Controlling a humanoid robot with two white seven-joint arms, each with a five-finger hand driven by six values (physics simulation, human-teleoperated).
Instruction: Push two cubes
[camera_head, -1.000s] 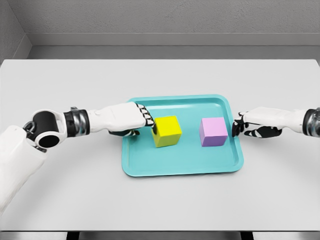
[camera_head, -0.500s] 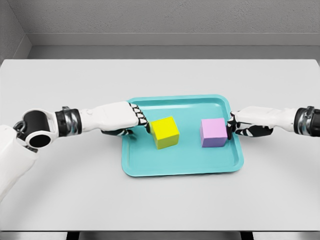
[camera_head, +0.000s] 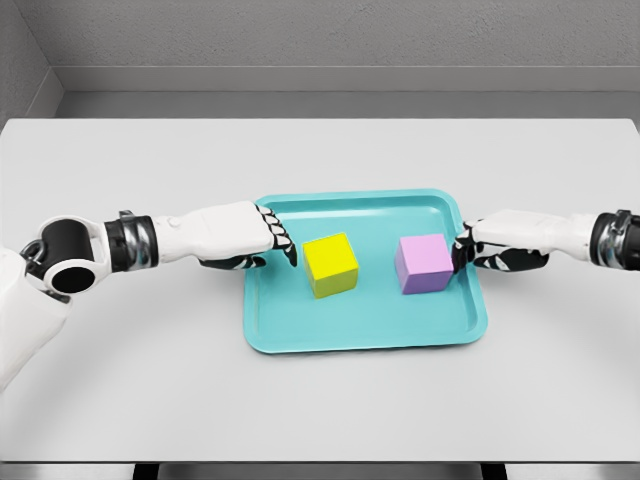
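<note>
A yellow cube (camera_head: 331, 265) sits left of centre on the teal tray (camera_head: 365, 322). A purple cube (camera_head: 424, 264) sits right of centre on the same tray. My left hand (camera_head: 284, 243) reaches over the tray's left rim, fingers stretched out flat, with a narrow gap between its fingertips and the yellow cube's left face. My right hand (camera_head: 464, 250) comes over the right rim, and its extended fingertips rest against the purple cube's right face. Neither hand holds anything.
The tray lies in the middle of a white table (camera_head: 150, 380). A grey wall (camera_head: 320, 40) rises behind the table's far edge. Both forearms lie low over the table on either side of the tray.
The right hand moved left onto the purple cube and nudged it slightly left, turning it a little. The left hand drew back left from the yellow cube, which turned slightly.
</note>
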